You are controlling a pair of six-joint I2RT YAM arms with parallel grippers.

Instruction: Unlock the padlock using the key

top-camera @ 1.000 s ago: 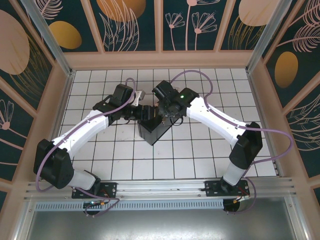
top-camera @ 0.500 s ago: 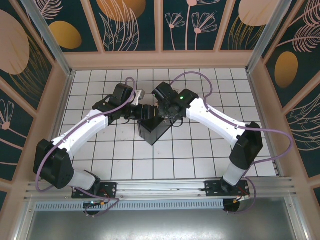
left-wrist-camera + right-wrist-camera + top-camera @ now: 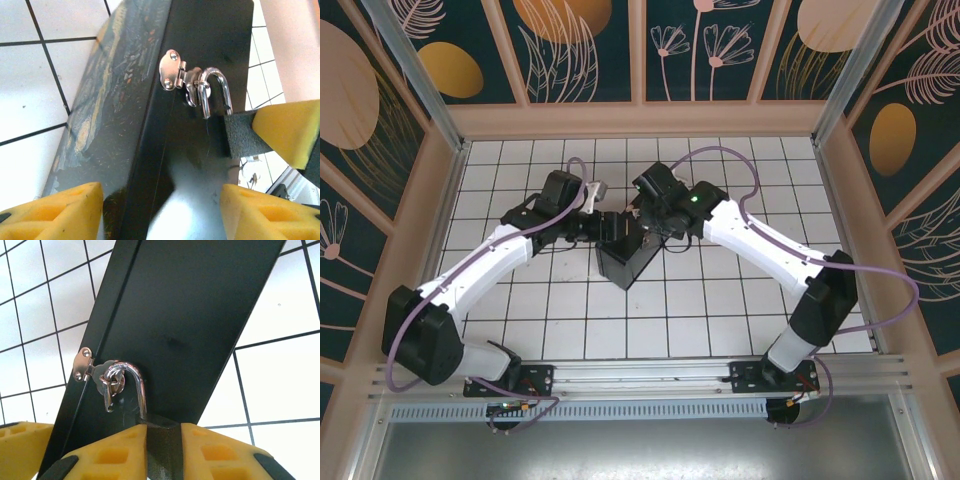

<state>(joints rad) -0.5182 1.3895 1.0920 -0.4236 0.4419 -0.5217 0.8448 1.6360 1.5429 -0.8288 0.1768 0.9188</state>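
Note:
The padlock [image 3: 162,437] has a dark body and hangs by its silver shackle [image 3: 135,380] from the hasp [image 3: 85,365] on the side of a dark box [image 3: 625,262] with a painted lid. The shackle's short leg stands free of the body. My right gripper [image 3: 162,450] is shut on the padlock body, with a yellow pad on each side. My left gripper [image 3: 160,210] straddles the box [image 3: 120,115], its pads against the two faces. In the left wrist view, small thin metal pieces on the tile below the padlock [image 3: 240,137] look like the key [image 3: 250,175].
The box lies on a white tiled floor [image 3: 720,320] inside a frame with wooden walls [image 3: 640,120]. Both arms meet over the box's far end, and their cables [image 3: 720,155] loop above it. Bare tiles stretch in front of the box.
My right gripper's jaws have closed onto the padlock body, and the right arm has shifted slightly to the right. The left arm has also shifted slightly, and the box has hardly moved.

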